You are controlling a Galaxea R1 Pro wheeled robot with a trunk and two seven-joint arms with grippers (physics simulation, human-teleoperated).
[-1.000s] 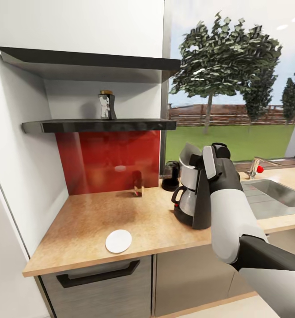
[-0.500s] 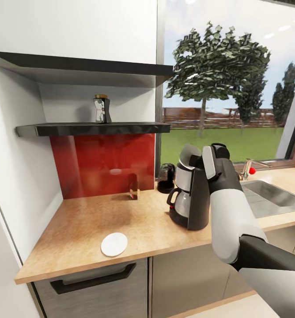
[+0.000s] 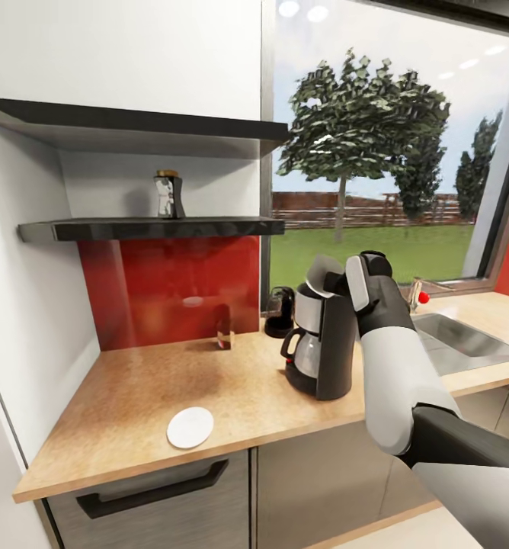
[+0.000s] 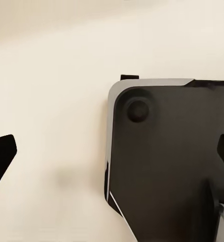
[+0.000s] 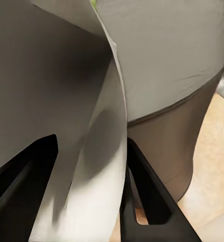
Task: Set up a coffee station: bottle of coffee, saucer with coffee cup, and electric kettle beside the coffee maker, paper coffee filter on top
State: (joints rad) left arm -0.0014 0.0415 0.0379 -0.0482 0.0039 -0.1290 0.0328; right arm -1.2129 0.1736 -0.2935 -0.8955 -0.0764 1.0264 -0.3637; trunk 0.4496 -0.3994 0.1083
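Camera panned; white paper coffee filter (image 3: 321,272) seemingly between fingers (image 5: 147,196).

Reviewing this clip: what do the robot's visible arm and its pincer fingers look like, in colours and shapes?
In the head view the right arm has a smooth white forearm shell between a dark grey upper link and a black wrist carrying a light grey panel. The right pincer has matte black, wedge-shaped fingers. The left wrist view shows black finger tips at the picture's edges. No cables or markings are visible.
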